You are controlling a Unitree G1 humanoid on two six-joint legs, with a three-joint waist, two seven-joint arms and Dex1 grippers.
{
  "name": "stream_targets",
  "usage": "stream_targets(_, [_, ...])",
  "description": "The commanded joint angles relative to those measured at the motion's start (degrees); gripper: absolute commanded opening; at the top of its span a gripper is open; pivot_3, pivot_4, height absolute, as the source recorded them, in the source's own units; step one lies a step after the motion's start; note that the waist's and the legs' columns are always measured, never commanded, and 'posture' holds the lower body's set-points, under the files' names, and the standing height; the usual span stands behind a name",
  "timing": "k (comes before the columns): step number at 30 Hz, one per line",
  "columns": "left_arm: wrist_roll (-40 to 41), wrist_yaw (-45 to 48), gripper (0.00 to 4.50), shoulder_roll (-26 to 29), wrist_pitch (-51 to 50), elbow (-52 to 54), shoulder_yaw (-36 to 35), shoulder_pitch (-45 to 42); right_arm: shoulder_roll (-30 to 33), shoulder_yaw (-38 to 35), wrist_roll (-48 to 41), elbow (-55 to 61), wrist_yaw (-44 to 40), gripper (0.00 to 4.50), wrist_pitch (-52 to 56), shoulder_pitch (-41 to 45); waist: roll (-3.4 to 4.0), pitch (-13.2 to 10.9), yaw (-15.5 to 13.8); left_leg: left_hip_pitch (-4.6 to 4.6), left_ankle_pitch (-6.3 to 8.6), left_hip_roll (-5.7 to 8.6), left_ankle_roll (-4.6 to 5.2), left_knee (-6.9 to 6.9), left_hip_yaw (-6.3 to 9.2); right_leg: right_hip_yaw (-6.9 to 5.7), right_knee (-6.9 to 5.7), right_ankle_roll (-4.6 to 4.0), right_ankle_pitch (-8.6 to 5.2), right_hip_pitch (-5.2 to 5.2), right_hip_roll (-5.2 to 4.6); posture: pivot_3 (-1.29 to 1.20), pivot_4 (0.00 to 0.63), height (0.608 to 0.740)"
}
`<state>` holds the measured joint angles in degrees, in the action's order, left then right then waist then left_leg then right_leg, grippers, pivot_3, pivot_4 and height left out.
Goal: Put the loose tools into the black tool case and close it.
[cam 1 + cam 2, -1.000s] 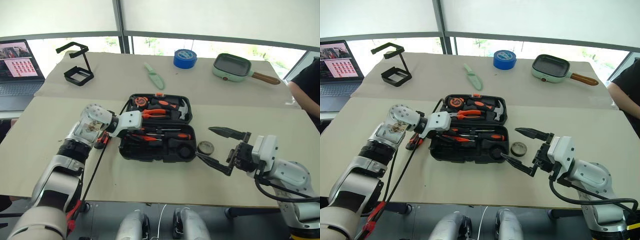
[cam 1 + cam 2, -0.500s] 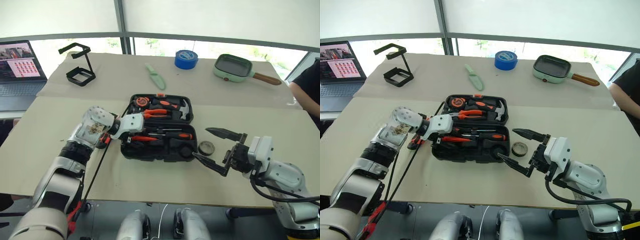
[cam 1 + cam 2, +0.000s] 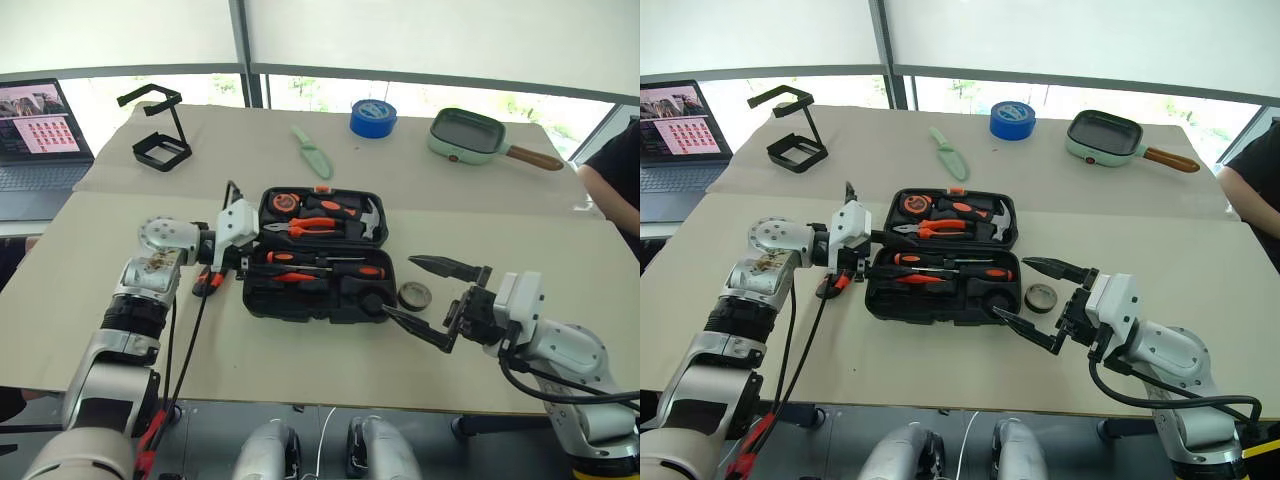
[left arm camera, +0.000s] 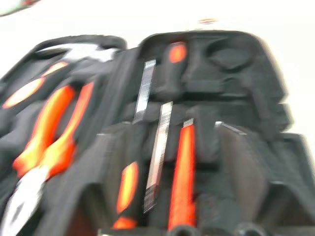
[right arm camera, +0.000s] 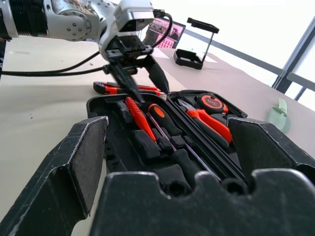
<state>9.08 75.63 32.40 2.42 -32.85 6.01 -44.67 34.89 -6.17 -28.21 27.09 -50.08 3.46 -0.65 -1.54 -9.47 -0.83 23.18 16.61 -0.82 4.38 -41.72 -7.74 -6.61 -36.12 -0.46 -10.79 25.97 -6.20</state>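
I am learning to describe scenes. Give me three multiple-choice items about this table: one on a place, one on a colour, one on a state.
1. Where does the small tape ring lie?
A. Inside the tool case
B. On the table, just beside the case on the robot's right side
C. Next to the laptop

2. Which colour has the big tape roll at the far side of the table?
A. Blue
B. Red
C. Yellow

3. In which state is the black tool case?
A. Shut and latched
B. Shut, latch undone
C. Open, with tools showing in both halves

Answers:
1 B: the ring sits on the bare table by the case's right end.
2 A: the roll near the green pan is plainly blue.
3 C: the lid is folded back, and pliers and screwdrivers are visible inside.
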Motion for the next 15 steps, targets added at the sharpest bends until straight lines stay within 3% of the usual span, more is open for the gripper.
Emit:
stream_targets(1, [-0.79, -1.2, 1.14, -0.54, 3.2, -2.98, -0.55, -2.11, 0.28, -0.49, -0.84, 0.92, -0.39, 4.5, 0.0, 0.83, 0.0, 0.0, 0.0, 0.0, 0.01, 0.0, 0.01, 0.0, 0.0, 0.0, 0.0, -0.03, 0.02, 0.0, 0.0, 0.0, 0.15, 0.74])
stream_targets(4, [-1.93, -0.59, 0.06, -0.4, 5.27, -4.75, 0.33, -2.36, 0.46, -0.71, -0.86, 0.44, -0.59, 4.5, -0.12, 1.1, 0.0, 0.0, 0.09, 0.01, 0.01, 0.01, 0.02, 0.0, -0.05, 0.0, 0.02, -0.26, 0.17, 0.0, 0.01, 0.0, 0.15, 0.74])
stream_targets(15, [-1.37, 6.47, 0.06, 0.8, 5.01, -1.35, 2.02, 0.97, -0.09, -0.6, -0.44, 0.41, -0.26, 4.5, -0.51, 0.43, 0.0, 0.0, 0.11, 0.0, 0.01, 0.0, 0.01, 0.0, -0.09, 0.01, 0.0, -0.26, 0.17, 0.01, 0.01, 0.0, 0.15, 0.74])
